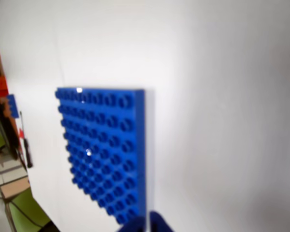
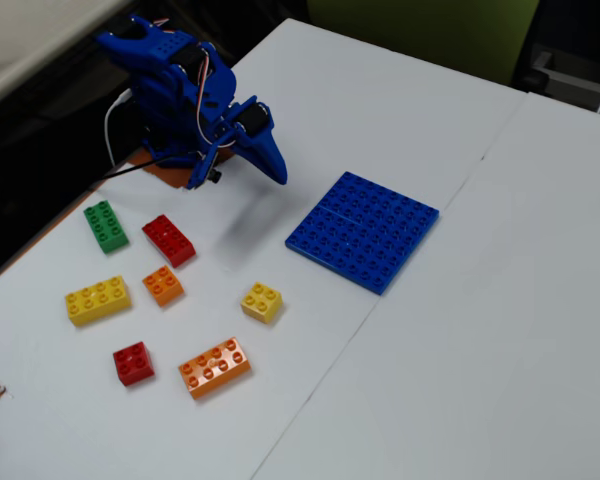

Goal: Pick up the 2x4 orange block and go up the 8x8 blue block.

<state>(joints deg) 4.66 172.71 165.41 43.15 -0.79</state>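
Wrist view: the flat square blue studded plastic baseplate (image 1: 105,152) fills the centre on the white tabletop (image 1: 222,96); the blue gripper (image 1: 146,224) shows only its tips at the bottom edge, and it is shut.

Fixed view: the gripper (image 2: 272,165) hangs empty, left of the baseplate (image 2: 364,229); the long orange eight-stud plastic brick (image 2: 214,367) lies near, well apart from both.

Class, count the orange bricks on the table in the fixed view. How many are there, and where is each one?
2. The small square orange brick lies between the yellow eight-stud brick and the small yellow brick. The 2x4 orange block lies nearest the camera, right of the small red brick.
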